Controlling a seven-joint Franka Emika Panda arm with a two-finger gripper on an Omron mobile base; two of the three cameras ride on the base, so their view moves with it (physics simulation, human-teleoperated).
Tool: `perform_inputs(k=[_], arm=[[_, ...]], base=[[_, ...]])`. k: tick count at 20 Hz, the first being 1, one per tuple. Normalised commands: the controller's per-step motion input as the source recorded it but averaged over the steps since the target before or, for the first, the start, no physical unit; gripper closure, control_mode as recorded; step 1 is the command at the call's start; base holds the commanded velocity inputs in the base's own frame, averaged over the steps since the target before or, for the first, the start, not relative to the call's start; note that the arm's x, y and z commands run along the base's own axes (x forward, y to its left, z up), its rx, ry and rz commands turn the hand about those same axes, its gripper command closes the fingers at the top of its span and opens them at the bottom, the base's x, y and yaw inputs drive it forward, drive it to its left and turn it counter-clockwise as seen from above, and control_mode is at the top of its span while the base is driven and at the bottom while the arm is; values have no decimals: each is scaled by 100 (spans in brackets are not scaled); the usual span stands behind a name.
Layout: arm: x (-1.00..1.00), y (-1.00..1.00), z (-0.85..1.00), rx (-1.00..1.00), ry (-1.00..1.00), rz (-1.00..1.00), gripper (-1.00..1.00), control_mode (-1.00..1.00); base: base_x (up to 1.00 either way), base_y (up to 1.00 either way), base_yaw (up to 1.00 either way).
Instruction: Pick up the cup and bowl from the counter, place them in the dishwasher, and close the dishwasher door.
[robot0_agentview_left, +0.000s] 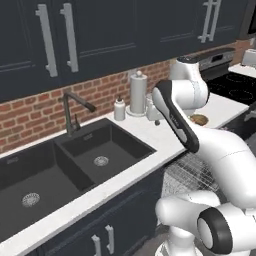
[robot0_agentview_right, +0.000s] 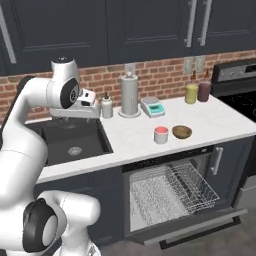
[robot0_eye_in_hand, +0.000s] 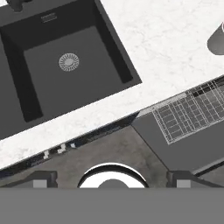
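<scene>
The cup (robot0_agentview_right: 161, 134), small and white with a red-orange top, stands on the white counter (robot0_agentview_right: 135, 136) just left of the tan bowl (robot0_agentview_right: 182, 132). The bowl (robot0_agentview_left: 199, 119) also shows past my arm. Below them the dishwasher is open, with its wire rack (robot0_agentview_right: 170, 192) pulled out over the lowered dishwasher door (robot0_agentview_right: 200, 227). My gripper (robot0_agentview_right: 75, 116) hangs open and empty near the counter's front edge, well left of the cup. In the hand view the gripper (robot0_eye_in_hand: 112, 179) has its tips far apart. The rack (robot0_eye_in_hand: 188, 113) is at the lower right and the cup (robot0_eye_in_hand: 216, 39) sits at the right edge.
A black double sink (robot0_agentview_right: 75, 140) with a faucet (robot0_agentview_left: 70, 112) lies left of the dishwasher. Along the brick wall stand a soap bottle (robot0_agentview_right: 106, 107), a paper towel roll (robot0_agentview_right: 129, 95), a scale (robot0_agentview_right: 152, 107) and a yellow bottle (robot0_agentview_right: 191, 93). A stove (robot0_agentview_right: 240, 85) is at the far right.
</scene>
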Motion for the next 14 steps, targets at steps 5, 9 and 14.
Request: perform_inputs(k=[5, 9, 14], arm=[[0, 0, 0, 0, 0, 0, -100, 100], [0, 0, 0, 0, 0, 0, -100, 100], [0, 0, 0, 0, 0, 0, -100, 100]], base=[[-18, 31, -67], [-6, 28, -62], [0, 28, -51]])
